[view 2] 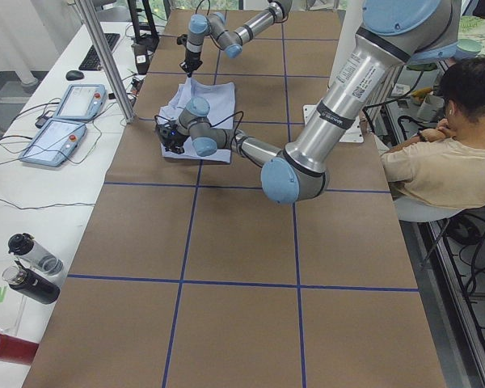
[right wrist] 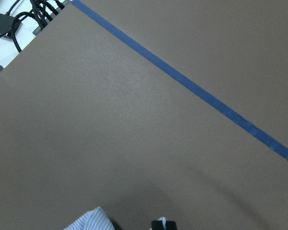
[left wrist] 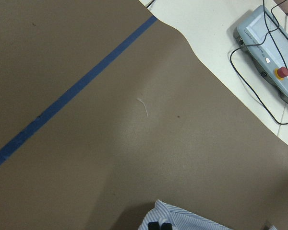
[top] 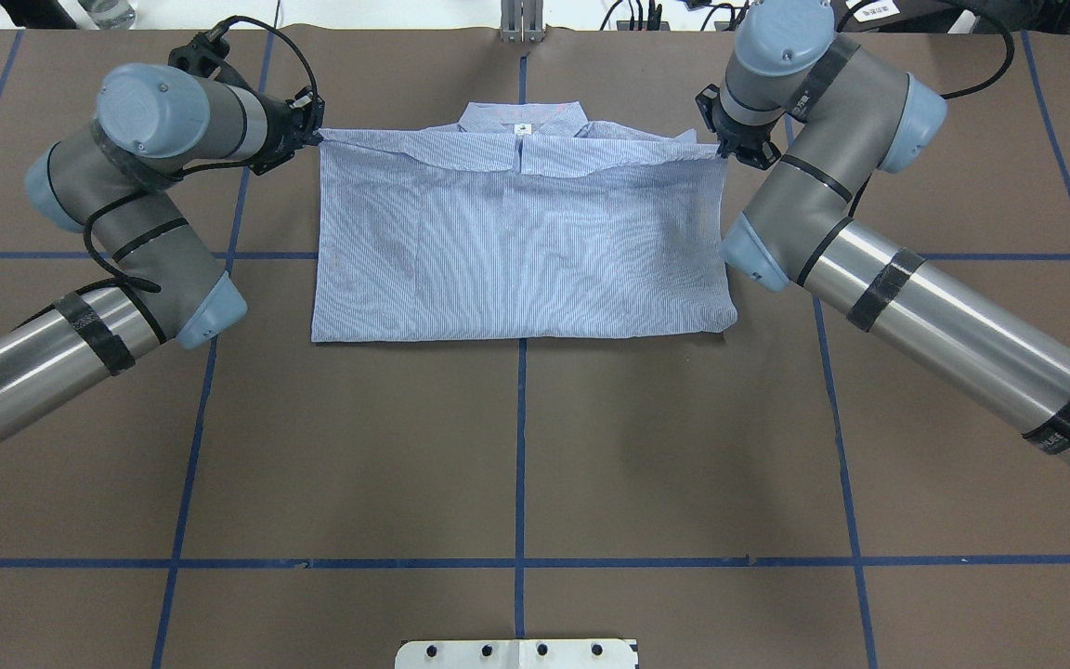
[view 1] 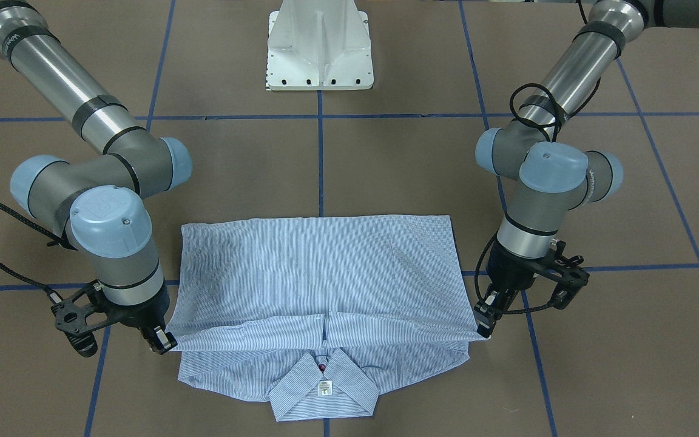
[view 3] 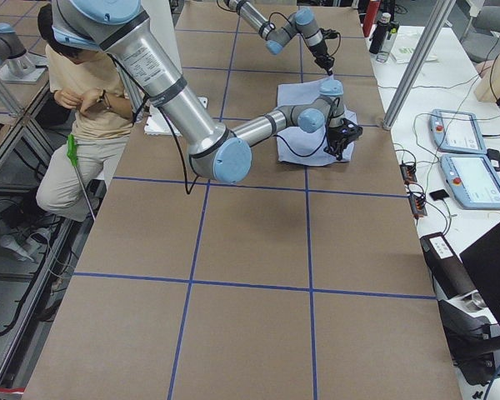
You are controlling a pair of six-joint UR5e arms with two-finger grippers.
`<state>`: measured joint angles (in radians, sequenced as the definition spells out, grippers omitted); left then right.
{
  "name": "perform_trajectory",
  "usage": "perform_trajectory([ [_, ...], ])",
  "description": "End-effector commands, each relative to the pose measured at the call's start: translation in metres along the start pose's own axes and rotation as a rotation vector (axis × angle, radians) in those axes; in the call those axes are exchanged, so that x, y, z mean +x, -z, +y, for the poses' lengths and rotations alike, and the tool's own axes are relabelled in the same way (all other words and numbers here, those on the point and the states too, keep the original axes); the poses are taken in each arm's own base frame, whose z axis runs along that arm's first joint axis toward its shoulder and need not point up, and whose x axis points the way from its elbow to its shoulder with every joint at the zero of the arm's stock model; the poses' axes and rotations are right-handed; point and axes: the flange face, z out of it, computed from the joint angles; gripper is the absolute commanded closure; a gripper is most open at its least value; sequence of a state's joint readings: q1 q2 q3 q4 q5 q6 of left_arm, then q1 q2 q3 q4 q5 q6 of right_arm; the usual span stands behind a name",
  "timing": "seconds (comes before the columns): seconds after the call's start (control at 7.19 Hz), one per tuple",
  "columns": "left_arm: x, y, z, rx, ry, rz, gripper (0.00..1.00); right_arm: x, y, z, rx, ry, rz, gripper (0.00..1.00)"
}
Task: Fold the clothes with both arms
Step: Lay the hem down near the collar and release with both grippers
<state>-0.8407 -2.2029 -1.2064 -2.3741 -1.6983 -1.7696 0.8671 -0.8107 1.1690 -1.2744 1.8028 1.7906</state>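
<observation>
Nearest the front-facing camera lies the collar [view 1: 323, 391] of the blue-and-white striped shirt [view 1: 319, 267], pointing away from the robot, with a small white neck label [view 1: 324, 386] at its middle and a red button [view 1: 323, 367] just above it. The shirt is spread on the brown table [view 1: 386, 170], centred on one of the blue tape lines [view 1: 320, 164] and on the far side of the table from the white pedestal [view 1: 320, 45]. Its lower part is doubled over the upper part, so that the free edge of the top layer runs straight across just short of the collar and casts a shadow on the cloth beneath. That edge is drawn taut between the two claws. The right claw [view 1: 161, 340] is clenched on one corner of it, and the left claw [view 1: 484, 325] is clenched on the opposite corner; both point down, close to the table. The right arm [view 1: 58, 79] and the left arm [view 1: 568, 73] each reach in from the robot's side and bend at the wrist beside the shirt. In the left wrist view, striped cloth shows at the fingertips [left wrist: 158, 225], and a grey pendant with a red button [left wrist: 271, 33] lies beyond the table's edge.
</observation>
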Motion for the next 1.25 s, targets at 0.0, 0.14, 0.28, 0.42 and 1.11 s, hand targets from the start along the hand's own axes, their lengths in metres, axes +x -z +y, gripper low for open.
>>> perform_trajectory([
  [0.0,-0.001,-0.007,-0.001,0.013,-0.002,0.004,1.00,-0.003,-0.003,0.003,-0.003,0.003,0.001,1.00],
  [0.14,-0.004,-0.009,-0.002,0.013,-0.001,0.007,0.90,-0.008,-0.001,0.005,-0.004,0.003,-0.003,0.97],
  [0.28,-0.005,-0.010,-0.004,0.015,-0.001,0.006,0.70,-0.012,0.000,0.006,-0.003,0.003,-0.005,0.77],
  [0.42,-0.004,-0.009,-0.004,0.013,-0.001,0.013,0.59,-0.013,0.001,0.006,-0.003,0.003,-0.007,0.60],
  [1.11,0.007,0.024,-0.014,0.006,-0.002,0.096,0.56,0.047,0.047,0.049,-0.074,-0.053,-0.110,0.22],
])
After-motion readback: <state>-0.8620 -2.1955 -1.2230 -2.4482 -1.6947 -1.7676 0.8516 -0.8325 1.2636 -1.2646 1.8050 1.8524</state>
